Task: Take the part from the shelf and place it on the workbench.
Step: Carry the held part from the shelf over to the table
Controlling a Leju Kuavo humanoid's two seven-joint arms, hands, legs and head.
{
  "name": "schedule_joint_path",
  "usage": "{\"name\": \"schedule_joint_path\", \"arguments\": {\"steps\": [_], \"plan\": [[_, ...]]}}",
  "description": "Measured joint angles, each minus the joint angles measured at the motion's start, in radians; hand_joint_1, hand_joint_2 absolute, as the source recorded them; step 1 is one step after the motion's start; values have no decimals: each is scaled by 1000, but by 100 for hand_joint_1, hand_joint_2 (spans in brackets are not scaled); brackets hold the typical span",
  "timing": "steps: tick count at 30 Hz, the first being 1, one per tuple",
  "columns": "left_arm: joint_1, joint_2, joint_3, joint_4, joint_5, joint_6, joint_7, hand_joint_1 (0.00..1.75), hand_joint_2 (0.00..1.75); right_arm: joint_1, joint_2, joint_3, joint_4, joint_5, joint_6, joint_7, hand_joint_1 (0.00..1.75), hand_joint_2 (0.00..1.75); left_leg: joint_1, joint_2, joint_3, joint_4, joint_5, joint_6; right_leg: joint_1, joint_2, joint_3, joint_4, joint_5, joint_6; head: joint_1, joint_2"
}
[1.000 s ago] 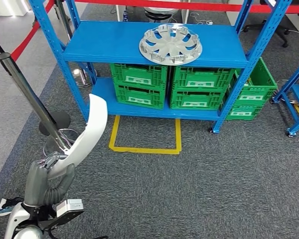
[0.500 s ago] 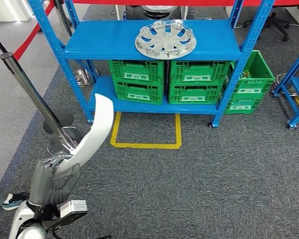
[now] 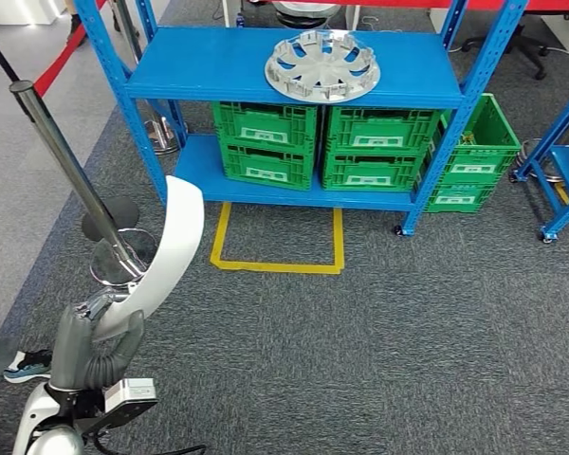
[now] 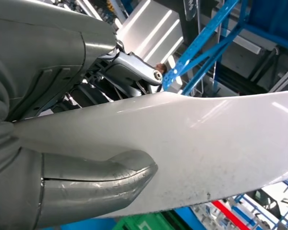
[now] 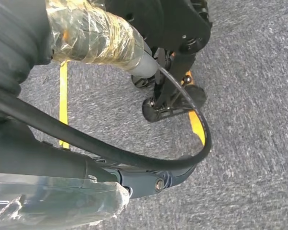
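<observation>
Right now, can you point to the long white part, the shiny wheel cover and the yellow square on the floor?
white part [image 3: 177, 232], head view, on its broad upper end.
wheel cover [image 3: 321, 64], head view, on its hub.
yellow square [image 3: 274, 267], head view, on its near tape edge.

No readable text from my seat.
The white labels on the green crates [image 3: 267, 142] under the blue shelf [image 3: 195, 71] are too small and blurred for me to read.

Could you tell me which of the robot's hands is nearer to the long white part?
The left. The left hand grips the white part at its lower end. The right hand hangs low over the carpet, away from it.
</observation>
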Motion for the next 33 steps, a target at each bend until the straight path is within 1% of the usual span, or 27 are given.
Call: {"name": "schedule_joint_path", "arguments": {"steps": [2,3,4,5,6,7,8,9,10,12,13,14,15,17,18,19,20,21,23,24,25,26,28,29,30,31,33], "plan": [[1,-2,2,0,-1,-1,1,175,175,-1,2,-11,-5,3,2,-1,0,175,-1,2,-14,1,12,4,-5,3,-49,126,-78,8,4,0],[1,-2,2,1,-2,-1,2,175,175,-1,2,-15,-7,4,2,-2,0,175,-2,2,-22,2,17,4,-6,3,-69,184,-104,11,4,0],[1,-3,2,2,-2,-1,2,175,175,-1,3,-18,-8,5,2,-2,0,175,-2,2,-30,3,23,4,-7,3,-75,215,-114,13,4,0],[2,-3,2,3,-3,-1,2,175,175,-1,3,-21,-9,8,2,-4,0,175,-3,2,-36,5,27,2,-8,3,-61,204,-103,14,4,0],[2,-3,2,4,-3,-1,2,175,175,-2,4,-24,-9,11,2,-6,0,175,-3,2,-42,7,31,0,-9,3,-26,154,-77,14,4,0],[2,-2,2,4,-4,-1,3,175,175,-2,4,-26,-9,15,2,-8,0,175,-3,2,-46,10,34,-2,-10,3,21,78,-47,14,4,0],[2,-2,3,4,-5,-1,4,175,175,-4,4,-28,-9,18,3,-10,0,175,-4,2,-50,14,37,-6,-10,4,62,6,-27,12,4,0],[2,-2,3,4,-6,-1,4,175,175,-6,4,-30,-9,20,3,-11,0,175,-6,2,-54,18,40,-10,-9,5,89,-45,-14,8,3,0],[2,-2,3,4,-6,-1,5,175,175,-8,5,-31,-9,21,3,-11,0,175,-7,2,-56,20,43,-15,-8,6,101,-72,-10,3,3,0],[3,-2,4,4,-7,-1,6,175,175,-9,7,-34,-10,21,4,-12,0,175,-7,2,-59,20,51,-26,-7,6,97,-76,-4,-10,2,0],[4,-2,4,4,-7,-1,6,175,175,-9,9,-36,-10,22,4,-12,0,175,-6,0,-60,23,49,-31,-8,5,94,-77,1,-17,2,0],[5,-2,4,4,-7,-1,6,175,175,-10,10,-37,-10,22,4,-12,0,175,-5,-1,-66,36,35,-37,-9,3,91,-78,7,-24,1,0],[6,-2,4,4,-7,-1,6,175,175,-10,11,-37,-10,22,4,-12,0,175,-3,-3,-77,67,5,-43,-11,2,87,-80,14,-31,-1,0],[6,-2,5,4,-7,-2,6,175,175,-11,12,-38,-10,24,4,-14,0,175,1,-4,-119,187,-82,-54,-11,1,77,-79,27,-38,-5,0],[7,-2,5,4,-8,-2,7,175,175,-12,13,-39,-10,26,4,-15,0,175,3,-4,-139,251,-117,-57,-10,1,70,-78,32,-40,-5,0],[7,-2,4,4,-8,-3,7,175,175,-12,13,-41,-10,28,4,-17,0,175,4,-4,-148,292,-133,-59,-9,1,63,-76,38,-40,-5,0],[8,-2,4,4,-8,-3,8,175,175,-13,13,-43,-10,31,4,-18,0,175,4,-4,-139,297,-129,-58,-8,1,55,-75,42,-39,-5,0],[8,-2,4,4,-8,-3,8,175,175,-13,14,-45,-10,33,4,-20,0,175,4,-4,-112,263,-106,-55,-7,1,50,-73,46,-38,-5,0],[7,-2,4,4,-9,-3,9,175,175,-15,15,-47,-10,37,4,-23,0,175,1,-6,-29,128,-48,-43,-5,3,44,-71,51,-35,-5,0],[7,-2,4,4,-10,-4,9,175,175,-17,16,-49,-10,39,4,-25,0,175,-1,-6,5,67,-30,-36,-3,4,41,-70,53,-32,-4,0],[6,-2,4,4,-11,-4,10,175,175,-18,16,-50,-10,43,4,-27,0,175,-3,-7,24,27,-23,-29,-2,4,36,-68,56,-27,-4,0],[6,-2,4,4,-11,-4,11,175,175,-20,17,-52,-9,47,4,-29,0,175,-5,-8,29,10,-24,-24,-1,4,31,-67,60,-22,-4,0],[8,-1,4,4,-12,-4,12,175,175,-22,17,-54,-8,56,3,-33,0,175,-3,-6,24,1,-19,-16,-2,3,21,-64,64,-10,-4,0],[8,-1,4,4,-12,-5,13,175,175,-22,18,-54,-8,59,2,-36,0,175,-2,-3,22,-3,-14,-11,-3,4,15,-55,55,-4,-3,0],[8,-1,4,4,-12,-5,13,175,175,-22,18,-55,-7,61,2,-38,0,175,0,0,20,-7,-8,-6,-3,5,2,-29,35,1,-1,0],[8,-1,5,4,-12,-6,13,175,175,-23,17,-55,-7,62,1,-39,0,175,2,3,16,-9,-3,-2,-5,6,-20,20,2,6,1,0],[9,0,5,4,-12,-7,14,175,175,-23,17,-57,-6,65,0,-40,0,175,0,8,6,-8,3,2,-8,6,-77,159,-70,14,4,0]]}}
